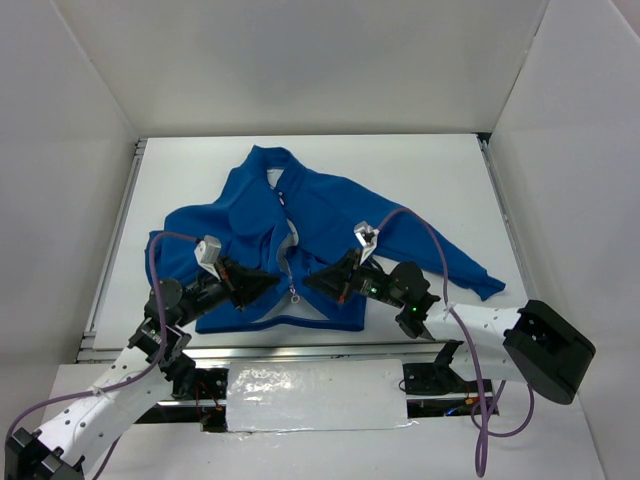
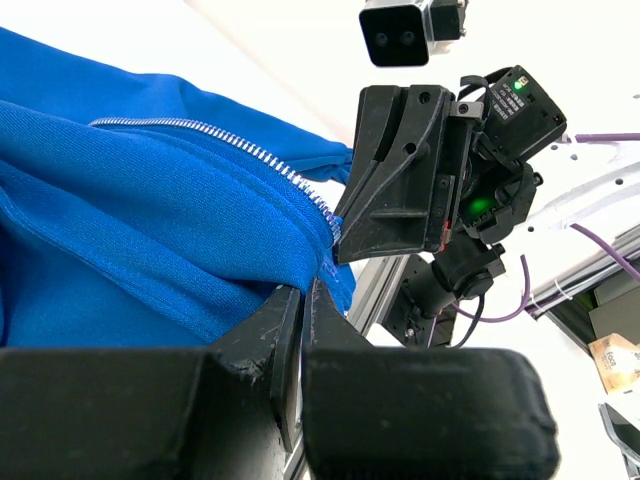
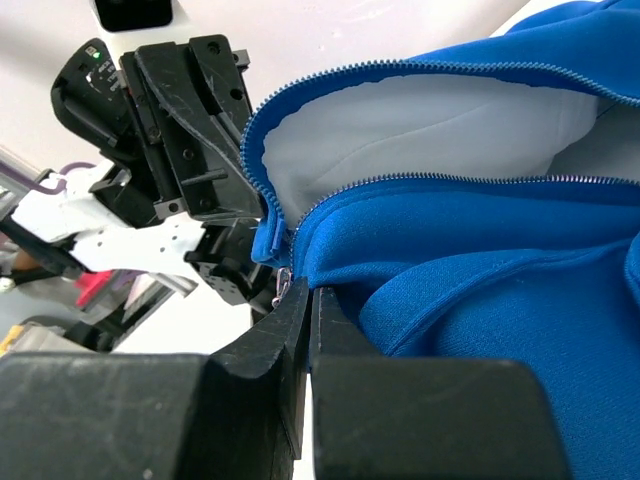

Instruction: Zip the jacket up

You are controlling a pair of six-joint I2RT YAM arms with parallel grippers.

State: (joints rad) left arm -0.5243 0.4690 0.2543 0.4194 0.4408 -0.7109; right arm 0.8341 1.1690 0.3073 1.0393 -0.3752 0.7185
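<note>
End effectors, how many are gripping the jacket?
2: the left end effector on the jacket hem left of the zipper, the right end effector just right of it.

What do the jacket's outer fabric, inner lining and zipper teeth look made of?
The jacket looks like a soft blue knit, fleece-like and matte, going by its fine ribbed texture and rounded folds. Its lining is a smooth whitish fabric, kind unclear. The zipper teeth are small, silvery and glinting: probably metal, possibly coated plastic.

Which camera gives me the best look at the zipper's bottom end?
Right wrist: both rows of the zipper meet close up at the hem of the jacket. Left wrist shows one row; top shows only a thin pale line.
</note>
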